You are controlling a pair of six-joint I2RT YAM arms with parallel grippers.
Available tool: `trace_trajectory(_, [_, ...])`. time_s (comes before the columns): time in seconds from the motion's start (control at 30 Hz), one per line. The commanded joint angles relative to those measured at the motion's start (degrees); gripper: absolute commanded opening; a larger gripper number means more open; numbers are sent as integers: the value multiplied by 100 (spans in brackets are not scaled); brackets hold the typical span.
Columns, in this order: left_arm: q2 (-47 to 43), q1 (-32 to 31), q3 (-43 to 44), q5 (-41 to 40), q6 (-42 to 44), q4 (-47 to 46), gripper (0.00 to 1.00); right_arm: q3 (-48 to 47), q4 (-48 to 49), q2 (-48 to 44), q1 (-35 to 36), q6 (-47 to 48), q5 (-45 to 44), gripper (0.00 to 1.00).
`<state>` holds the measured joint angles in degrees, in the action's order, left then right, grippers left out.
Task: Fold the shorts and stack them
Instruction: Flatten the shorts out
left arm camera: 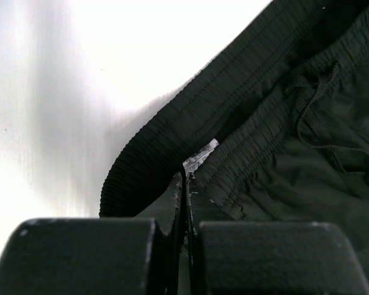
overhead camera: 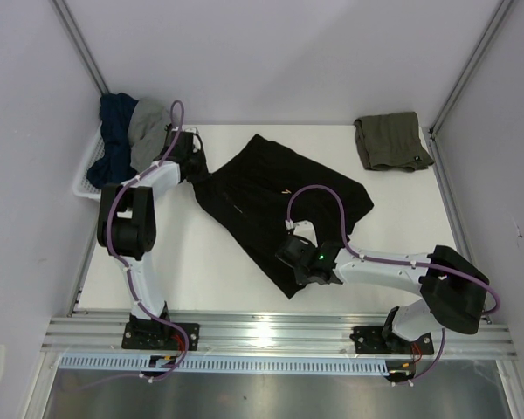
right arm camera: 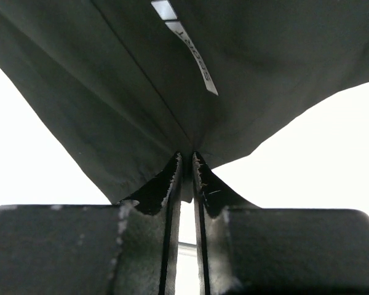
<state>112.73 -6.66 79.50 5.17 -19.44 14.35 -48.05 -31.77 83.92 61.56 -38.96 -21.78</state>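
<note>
The black shorts (overhead camera: pixel 262 196) lie spread across the middle of the white table. My left gripper (overhead camera: pixel 195 166) is shut on their ribbed waistband at the far left corner; the left wrist view shows the waistband (left arm camera: pixel 190 117), a drawstring and a white label by my gripper (left arm camera: pixel 186 178). My right gripper (overhead camera: pixel 295 262) is shut on the near hem of a leg; the right wrist view shows the black cloth (right arm camera: pixel 172 74) pinched between the jaws of my gripper (right arm camera: pixel 186 158). The olive-green shorts (overhead camera: pixel 390 141) lie folded at the far right corner.
A white basket (overhead camera: pixel 92 179) with dark blue and grey clothes (overhead camera: pixel 127 131) stands at the far left edge, just beside my left arm. Metal frame rails run along the table's near edge (overhead camera: pixel 279 332) and up both sides.
</note>
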Motion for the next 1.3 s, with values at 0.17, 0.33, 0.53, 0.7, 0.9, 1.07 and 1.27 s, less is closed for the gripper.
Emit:
trace_trajectory(0.17, [-190, -55, 258, -113, 134, 6, 0, 51, 74, -95, 102, 125, 121, 0])
trace_trajectory(0.33, [-181, -55, 267, -113, 142, 15, 0, -11, 48, -78, 242, 248, 156, 0])
trace_trajectory(0.53, [-207, -55, 311, -121, 151, 42, 0, -143, -57, -183, 567, 319, 25, 0])
trace_trajectory(0.7, [-216, -55, 460, -121, 151, 165, 0, -292, -321, -323, 717, 468, -98, 0])
trace_trajectory(0.9, [-260, -55, 584, -148, 160, 305, 0, -240, -321, -306, 787, 565, 331, 3])
trace_trajectory(1.07, [-313, -64, 592, -113, 177, 332, 0, -187, -75, -78, 787, 583, 737, 24])
trace_trajectory(1.27, [-286, -73, 549, -104, 204, 349, 0, -64, 171, 98, 787, 565, 868, 17])
